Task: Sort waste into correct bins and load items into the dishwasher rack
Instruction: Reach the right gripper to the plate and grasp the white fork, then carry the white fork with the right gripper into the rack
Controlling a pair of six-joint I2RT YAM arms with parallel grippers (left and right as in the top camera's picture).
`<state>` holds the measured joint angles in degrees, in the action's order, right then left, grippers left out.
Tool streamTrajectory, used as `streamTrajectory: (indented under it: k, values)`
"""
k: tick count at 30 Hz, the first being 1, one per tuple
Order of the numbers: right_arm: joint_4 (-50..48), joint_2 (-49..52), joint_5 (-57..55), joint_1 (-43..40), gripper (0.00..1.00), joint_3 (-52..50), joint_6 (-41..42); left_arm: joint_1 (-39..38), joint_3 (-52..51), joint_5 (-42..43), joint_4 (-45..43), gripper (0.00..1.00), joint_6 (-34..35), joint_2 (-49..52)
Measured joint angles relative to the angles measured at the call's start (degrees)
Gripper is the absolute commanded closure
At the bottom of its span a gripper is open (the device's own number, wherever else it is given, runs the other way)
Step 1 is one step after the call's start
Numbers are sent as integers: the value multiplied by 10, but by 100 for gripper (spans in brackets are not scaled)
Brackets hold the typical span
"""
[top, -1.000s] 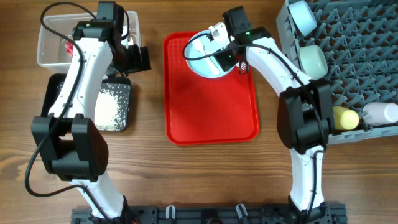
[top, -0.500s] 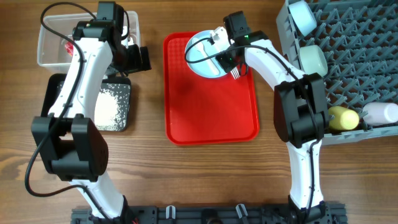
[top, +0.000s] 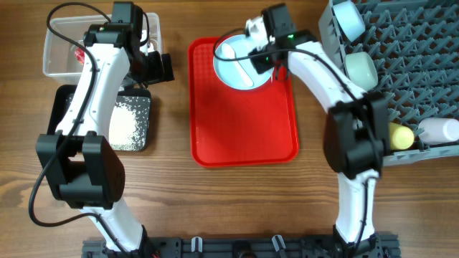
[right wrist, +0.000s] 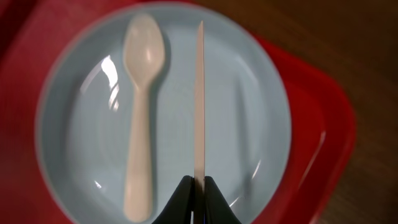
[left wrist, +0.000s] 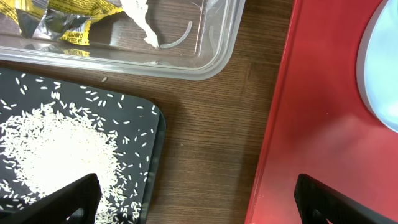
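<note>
My right gripper [right wrist: 199,182] is shut on the white plastic fork [right wrist: 199,93], seen edge-on above the pale blue plate [right wrist: 74,124]. The white spoon [right wrist: 140,112] lies on that plate. In the overhead view the right gripper [top: 262,44] hovers over the plate [top: 231,68] at the far end of the red tray [top: 244,122]. My left gripper [left wrist: 199,199] is open and empty over bare table between the black tray [left wrist: 134,106] and the red tray [left wrist: 323,124]. The clear tub [left wrist: 211,56] holds a yellow wrapper [left wrist: 62,18] and white tissue [left wrist: 140,15].
Rice grains [top: 125,122] lie in the black tray [top: 68,97]. The grey dishwasher rack [top: 409,72] at the right holds two pale blue bowls [top: 349,18] [top: 361,68], a yellow cup [top: 398,135] and a white cup [top: 439,130]. A red wrapper [top: 77,54] lies in the clear tub [top: 57,54].
My right gripper has lifted the fork off the tray beside the plate and moved toward the far edge over the plate. The left arm has not moved.
</note>
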<state>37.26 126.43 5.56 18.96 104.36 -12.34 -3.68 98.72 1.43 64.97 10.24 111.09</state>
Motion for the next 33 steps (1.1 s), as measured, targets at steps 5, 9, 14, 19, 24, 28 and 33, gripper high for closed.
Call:
streamTrajectory:
  k: [5, 9, 14, 19, 24, 28, 33]
  values:
    - [34, -108, 8, -1, 96, 0, 71, 0, 0, 0, 0, 0, 0, 0]
    - [69, -155, 13, -16, 96, 0, 161, 0, 0, 0, 0, 0, 0, 0]
    - [148, -222, 19, -113, 96, 0, 339, 0, 0, 0, 0, 0, 0, 0]
    - [274, -289, -33, -257, 96, 0, 469, 0, 0, 0, 0, 0, 0, 0]
    - [382, -316, -155, -395, 96, 0, 509, 0, 0, 0, 0, 0, 0, 0]
    - [347, -318, -247, -473, 96, -33, 509, 0, 0, 0, 0, 0, 0, 0]
    - [242, -320, -281, -546, 96, -114, 489, 0, 0, 0, 0, 0, 0, 0]
